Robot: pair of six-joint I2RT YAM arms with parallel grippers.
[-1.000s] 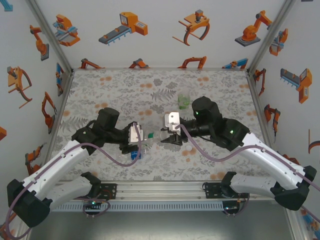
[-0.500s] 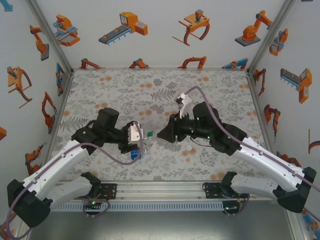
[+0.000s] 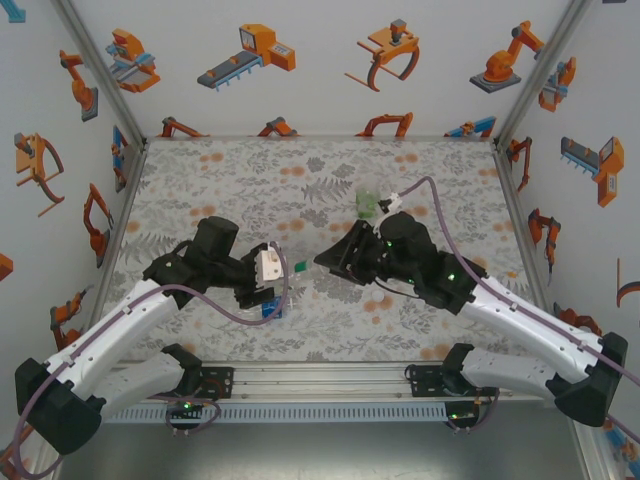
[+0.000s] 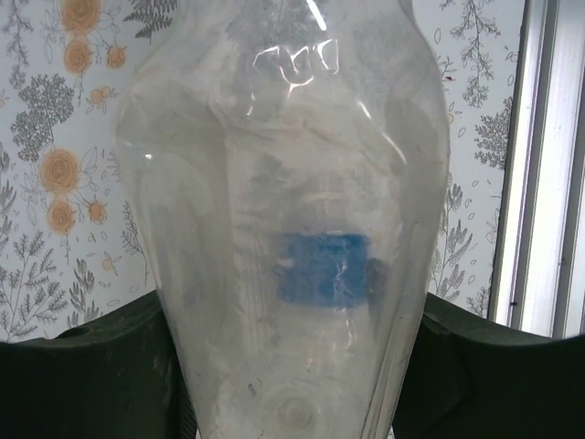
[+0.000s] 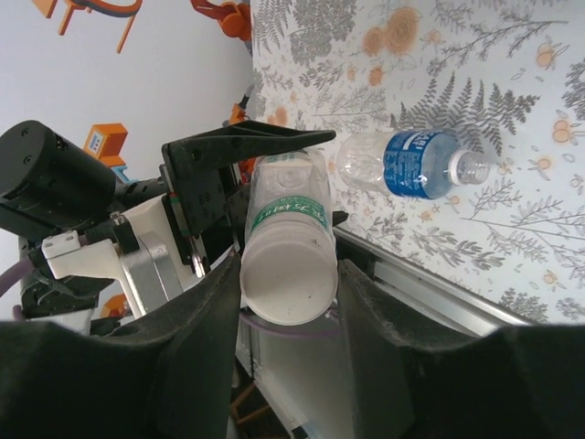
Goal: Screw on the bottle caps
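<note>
The right pincer (image 5: 288, 270) is clamped on a white cap (image 5: 286, 282), with one finger pressed on each side of it. The cap sits on the mouth of the white-and-green bottle (image 5: 288, 215), which lies sideways in the air, not on the table (image 3: 250, 180).

The left pincer (image 4: 292, 311) is squeezed shut on the fat part of that same bottle and holds it up, just in front of the right pincer.

Here is what has changed. A second ago the white block on the right wrist sat on top. Now it has rolled round and away, and the purple wire loops up over the arm. The pincer tip has stayed at the cap the whole time. The left arm has hardly moved. So I think the right wrist is turning the cap while the left pincer keeps the bottle from spinning. This cap is going on, but I cannot tell if it is tight yet.

The blue bottle (image 5: 411, 165) lies on its side on the table, just under the left pincer. The green bottle (image 3: 368, 203) stands behind the right arm. I cannot see if those two have caps, so they may need doing next.
</note>
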